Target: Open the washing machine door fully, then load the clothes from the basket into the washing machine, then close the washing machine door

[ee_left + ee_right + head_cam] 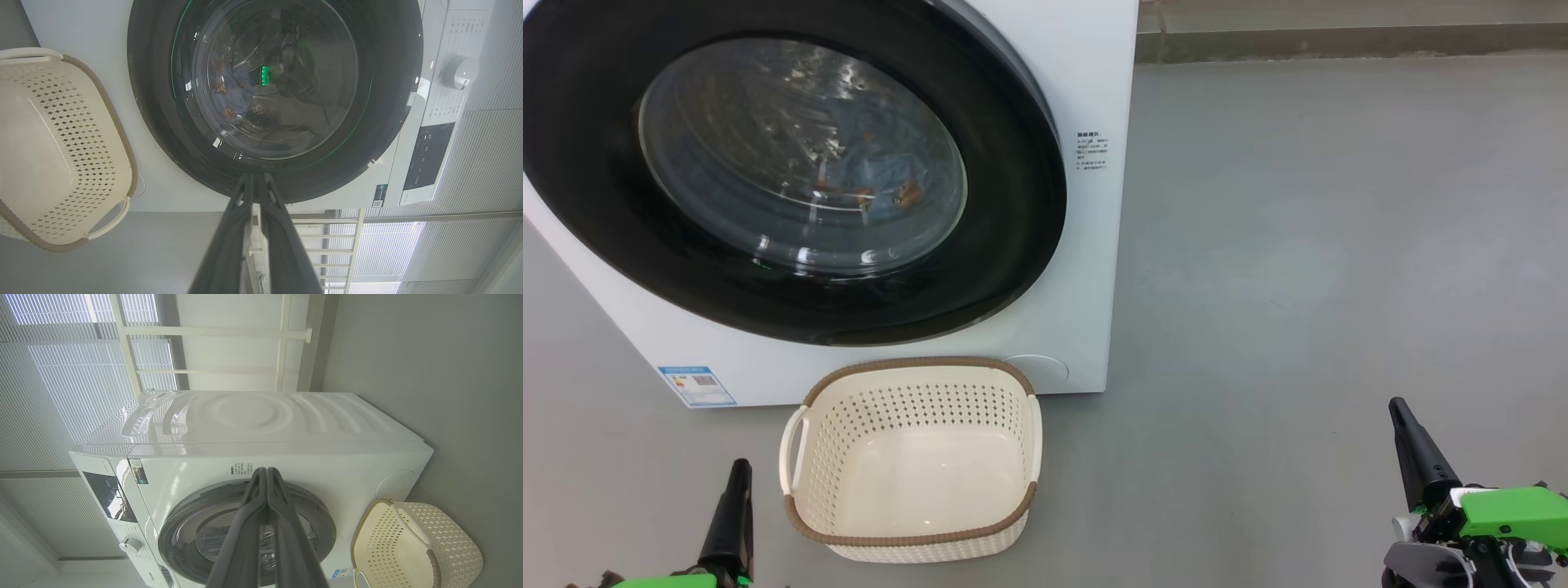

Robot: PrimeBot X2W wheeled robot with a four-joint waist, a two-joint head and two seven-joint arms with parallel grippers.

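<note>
The left claw (740,467) and right claw (1399,406) bear long tapering black fingers (1419,454) — bright green housings (1515,510) behind.

Right gripper (266,470) fingers pressed together, tips over floor right of washing machine (310,428); washing machine door (179,539) sits flush; basket (433,539) just beside, on grey floor (470,396).

1. Bright, even daylight; faint soft shadows on floor (1298,245).
2. Backlit blinds (61,375) nearly blown out.
3. Glare streaks and a green reflection on door (273,94) glass.
4. Wrist views bowed at edges.
</note>
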